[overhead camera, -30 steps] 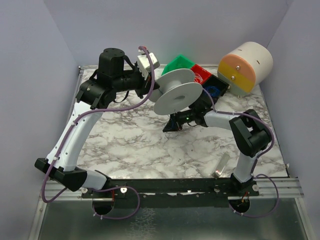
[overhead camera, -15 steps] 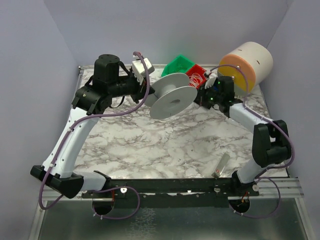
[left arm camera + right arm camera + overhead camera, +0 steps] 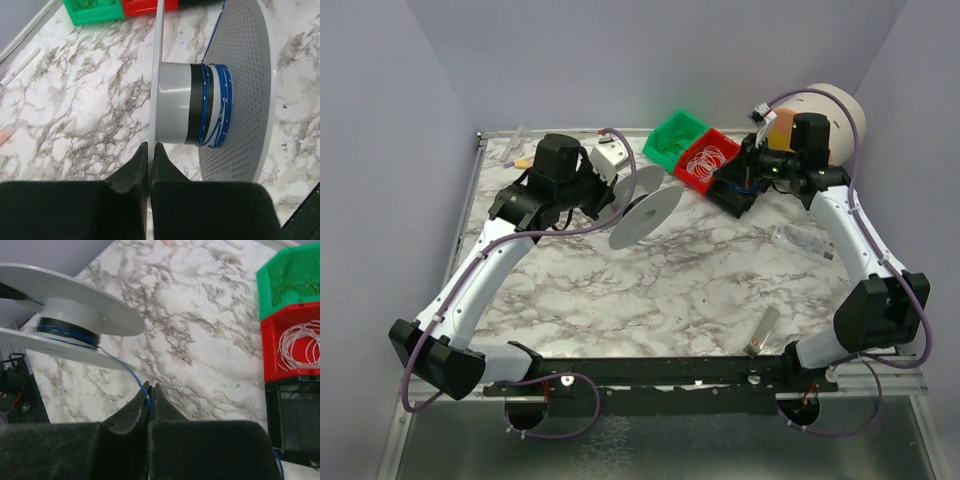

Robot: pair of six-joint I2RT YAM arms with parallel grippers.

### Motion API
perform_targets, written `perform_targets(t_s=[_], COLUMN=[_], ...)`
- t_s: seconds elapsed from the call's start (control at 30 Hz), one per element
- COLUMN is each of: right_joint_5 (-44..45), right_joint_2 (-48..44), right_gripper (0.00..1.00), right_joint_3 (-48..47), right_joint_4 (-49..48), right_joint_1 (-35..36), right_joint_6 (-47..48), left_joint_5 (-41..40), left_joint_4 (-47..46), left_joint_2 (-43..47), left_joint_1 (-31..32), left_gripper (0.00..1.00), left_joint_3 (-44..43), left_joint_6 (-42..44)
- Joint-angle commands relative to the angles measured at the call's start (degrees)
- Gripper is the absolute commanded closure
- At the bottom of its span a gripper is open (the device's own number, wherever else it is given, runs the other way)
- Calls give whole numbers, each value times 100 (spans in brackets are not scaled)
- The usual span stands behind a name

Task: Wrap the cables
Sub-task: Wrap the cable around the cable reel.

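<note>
My left gripper (image 3: 149, 147) is shut on the thin white flange of a grey spool (image 3: 645, 205) and holds it well above the marble table (image 3: 670, 290). Blue wire (image 3: 220, 105) is wound in several turns round the spool's hub (image 3: 175, 102). My right gripper (image 3: 149, 390) is shut on a strand of that blue wire (image 3: 125, 369), which runs taut from the spool (image 3: 75, 290) to my fingertips. In the top view the right gripper (image 3: 732, 183) is by the bins. The cables, hair-thin dark wires (image 3: 292, 282), lie in the green bin (image 3: 675, 135).
A red bin (image 3: 705, 160) with white wire rings (image 3: 300, 345) stands beside a black bin (image 3: 295, 415). A large white, orange and yellow cylinder (image 3: 820, 115) is at the back right. A clear plastic piece (image 3: 800, 240) and a small strip (image 3: 763, 330) lie at the right.
My right arm swung from under the spool out to the back right by the bins, drawing the blue wire along. My left arm brought the spool lower and turned it.
</note>
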State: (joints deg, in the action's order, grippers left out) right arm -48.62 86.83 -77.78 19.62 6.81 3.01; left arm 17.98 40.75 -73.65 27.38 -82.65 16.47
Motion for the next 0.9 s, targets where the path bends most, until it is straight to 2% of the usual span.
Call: perform_targets(t_s=[0.0,0.13,0.33,0.5,0.87], right_joint_5=[-947,-979,-1092,-1309,-1271], right_joint_2=[-191,-139,62,224,407], right_gripper=[99,99,99,100,100], right_joint_3=[-406,-705,-936,-817,370], right_joint_4=[552,546,179,174,-238], right_joint_1=[68,422,1114,1690,2715], right_joint_6=[-251,-506,-737,-432,382], left_joint_5=[-1017,-1502,-1721,-1949,-891], left_joint_4=[-840,-1056,-1237,-1373,-1490], left_joint_2=[-76,-362,-1023,-1396,-1905], left_joint_1=[148,311,400,394,50], left_gripper=[100,100,100,100,100], left_joint_3=[151,210,91,14,-766], left_joint_6=[-376,-692,-1435,-1900,-2655])
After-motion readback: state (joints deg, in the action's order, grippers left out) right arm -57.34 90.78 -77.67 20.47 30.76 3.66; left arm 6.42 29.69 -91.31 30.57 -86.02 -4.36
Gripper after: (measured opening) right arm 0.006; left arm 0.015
